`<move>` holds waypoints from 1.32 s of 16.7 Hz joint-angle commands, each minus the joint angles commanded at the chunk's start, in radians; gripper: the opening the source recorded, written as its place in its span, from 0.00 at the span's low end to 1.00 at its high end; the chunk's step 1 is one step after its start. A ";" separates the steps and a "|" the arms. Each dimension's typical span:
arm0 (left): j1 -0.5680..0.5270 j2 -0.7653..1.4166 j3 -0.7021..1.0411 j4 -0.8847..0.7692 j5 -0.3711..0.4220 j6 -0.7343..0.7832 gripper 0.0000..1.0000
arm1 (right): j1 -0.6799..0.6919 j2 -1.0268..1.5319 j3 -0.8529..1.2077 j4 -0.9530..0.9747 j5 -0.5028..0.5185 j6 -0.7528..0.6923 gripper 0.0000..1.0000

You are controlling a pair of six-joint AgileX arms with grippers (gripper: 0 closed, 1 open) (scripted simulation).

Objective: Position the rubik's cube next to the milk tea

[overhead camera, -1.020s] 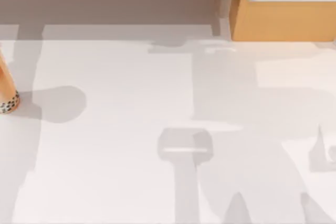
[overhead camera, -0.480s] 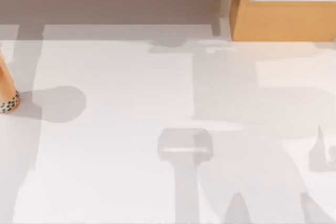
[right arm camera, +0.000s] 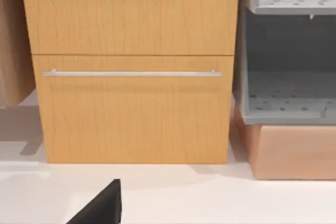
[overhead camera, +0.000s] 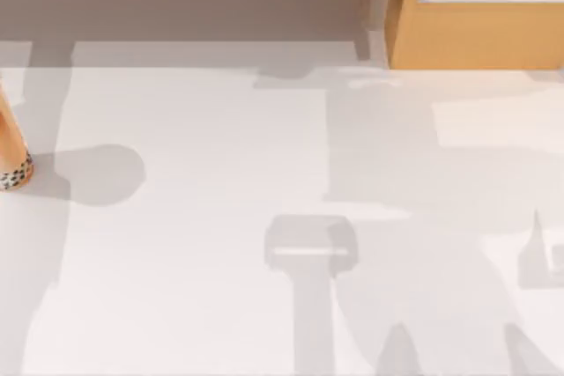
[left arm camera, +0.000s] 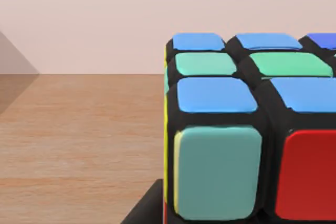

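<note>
The milk tea (overhead camera: 11, 151), a tan-orange cup with a dotted band at its base, stands upright at the table's far left edge, partly cut off by the top view. The rubik's cube (left arm camera: 247, 129) sits very close in the left wrist view, with blue and green tiles on top and teal and red tiles on the near face. My left gripper (left arm camera: 144, 211) shows as a dark piece low beside the cube and holds it, with wooden floor and a pale wall behind. A dark part of my right gripper (right arm camera: 100, 205) appears low in the right wrist view, facing a cabinet.
A wooden cabinet (overhead camera: 480, 19) with a metal drawer handle (right arm camera: 131, 73) stands at the table's back right. Beside it is a grey perforated shelf unit (right arm camera: 291, 51) on a wooden base. Arm shadows lie across the white table (overhead camera: 203, 261).
Some shadows on the table have drifted slightly to the right. The milk tea has not moved.
</note>
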 joint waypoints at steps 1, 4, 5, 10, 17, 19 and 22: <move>0.000 0.002 0.011 -0.011 0.000 0.000 0.00 | 0.000 0.000 0.000 0.000 0.000 0.000 1.00; -0.001 0.005 0.036 -0.033 0.000 0.000 0.00 | 0.000 0.000 0.000 0.000 0.000 0.000 1.00; -0.001 0.005 0.036 -0.033 0.000 0.000 0.00 | 0.000 0.000 0.000 0.000 0.000 0.000 1.00; 0.019 -0.016 0.062 -0.058 0.002 0.031 0.00 | 0.000 0.000 0.000 0.000 0.000 0.000 1.00; 0.206 -0.080 0.265 -0.415 0.020 0.331 0.00 | 0.000 0.000 0.000 0.000 0.000 0.000 1.00; 0.274 -0.064 0.320 -0.571 0.013 0.414 0.00 | 0.000 0.000 0.000 0.000 0.000 0.000 1.00; 0.362 0.000 0.391 -0.823 -0.015 0.497 0.00 | 0.000 0.000 0.000 0.000 0.000 0.000 1.00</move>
